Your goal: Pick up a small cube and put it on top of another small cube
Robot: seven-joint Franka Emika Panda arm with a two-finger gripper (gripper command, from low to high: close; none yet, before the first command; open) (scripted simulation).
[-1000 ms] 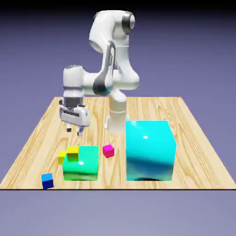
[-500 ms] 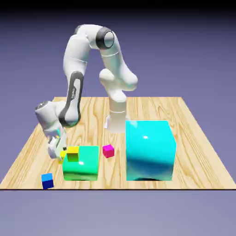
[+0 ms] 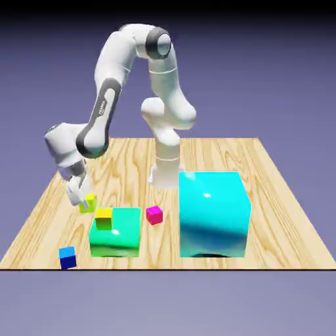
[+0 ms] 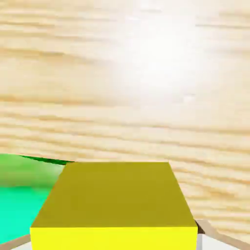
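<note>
Holding the tiny yellow cube [image 3: 87, 203] tight in my claw [image 3: 81, 202], I have it off to the exterior view's left of the big green block [image 3: 115, 237] and a bit behind it. My claw tips press on two sides of the cube, so it can't slip out. I think I have it up so it won't bump the green block on the way. The pink cube [image 3: 154, 215] sits on the desk [image 3: 216, 155], just past the green block on its other side. It has nothing on top, so I guess my cube can go there. The other yellow cube [image 3: 104, 218] is by the green block's top corner; I should not knock it. Half a second ago, my cube was lower, partly hidden by the green block. Now it is higher in the picture, and my arm has moved up too.
</note>
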